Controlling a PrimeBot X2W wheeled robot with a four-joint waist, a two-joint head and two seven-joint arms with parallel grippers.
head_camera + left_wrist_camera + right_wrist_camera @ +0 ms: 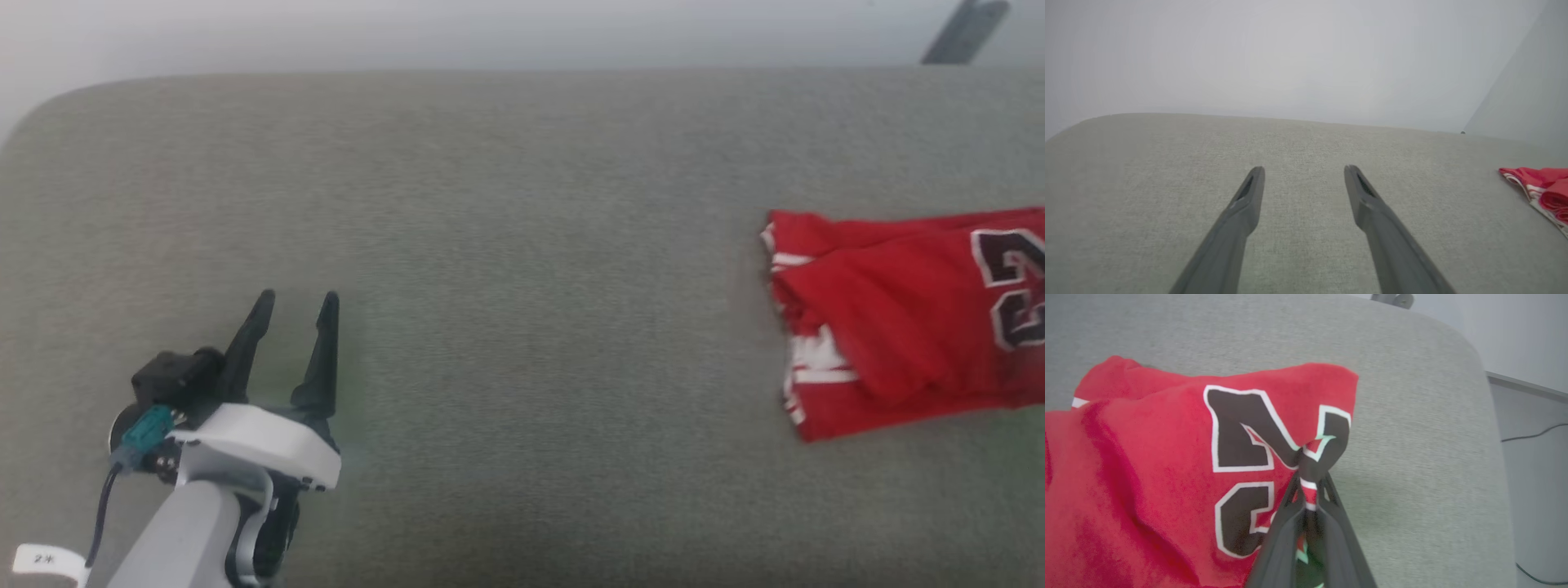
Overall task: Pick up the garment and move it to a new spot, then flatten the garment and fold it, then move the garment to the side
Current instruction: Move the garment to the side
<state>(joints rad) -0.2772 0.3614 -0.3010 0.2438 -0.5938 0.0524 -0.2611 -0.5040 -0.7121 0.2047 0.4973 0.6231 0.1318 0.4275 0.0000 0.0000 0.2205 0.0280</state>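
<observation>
Pinched narrow on a bunched fold of the garment (1147,449), right at the edge of the dark number (1237,428), by the right gripper (1309,486), with red-and-white striping showing between the two fingers (1284,539) and cloth puckered up around their tips. Lies crumpled rather than flat, toward the right side of the grey cloth-covered surface (522,204), well apart from the left gripper (297,300), spread wide and holding nothing, hovering over bare grey near the front left. Looks light and thoroughly limp: likely to sag and trail from a single pinch, swing when carried, and drag on the textured covering rather than slide cleanly. No stiffness to rely on, so probably doubles over on itself wherever unsupported. Hardly fragile; thin knit, though, so a shallow bite may slip out. Better taken at hem corners or shoulder seams, where trim adds thickness, than mid-panel as now. For flattening, probably calls for both grippers at opposite corners, drawn apart until taut, then lowered
</observation>
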